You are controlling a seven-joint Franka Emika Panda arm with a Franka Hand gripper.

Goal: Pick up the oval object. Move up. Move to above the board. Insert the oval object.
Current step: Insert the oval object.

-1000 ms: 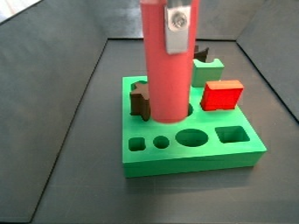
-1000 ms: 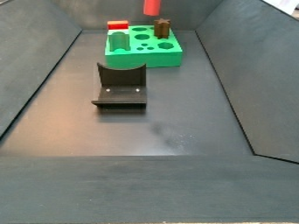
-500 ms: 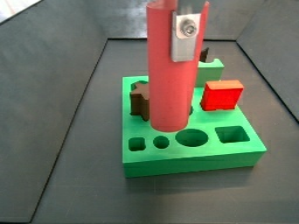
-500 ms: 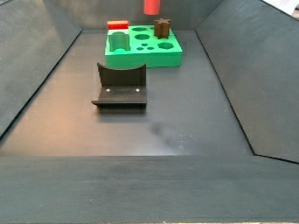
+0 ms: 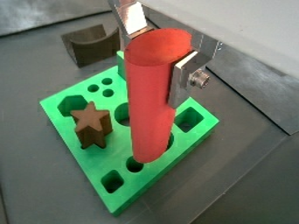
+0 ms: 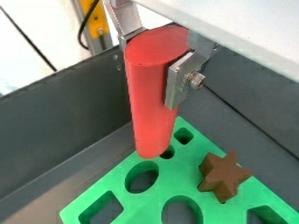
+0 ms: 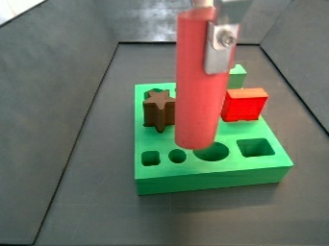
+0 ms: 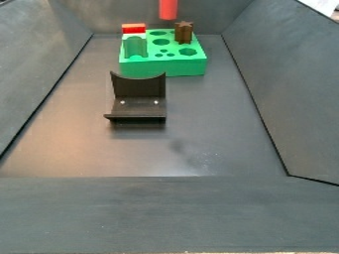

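My gripper [image 5: 158,48] is shut on the oval object [image 5: 152,101], a tall salmon-red peg that hangs upright between the silver fingers [image 5: 187,74]. It also shows in a wrist view [image 6: 152,96] and in both side views [image 7: 195,86] [image 8: 169,8]. The peg's lower end hovers just above the board [image 7: 206,179], a bright green block with shaped holes, over the large rounded hole [image 7: 210,151] in its front row. The board also shows in both wrist views [image 5: 59,114] [image 6: 105,197] and in a side view [image 8: 166,67].
A brown star piece [image 7: 157,108] stands in the board next to the peg. A bright red cube [image 7: 244,104] and a small green notched block [image 7: 234,75] sit on the board's far side. The dark fixture [image 8: 137,94] stands on the floor behind the board. Grey bin walls surround all.
The gripper has carried the peg across the board toward the large rounded hole and a little lower. The board and other pieces have not moved.
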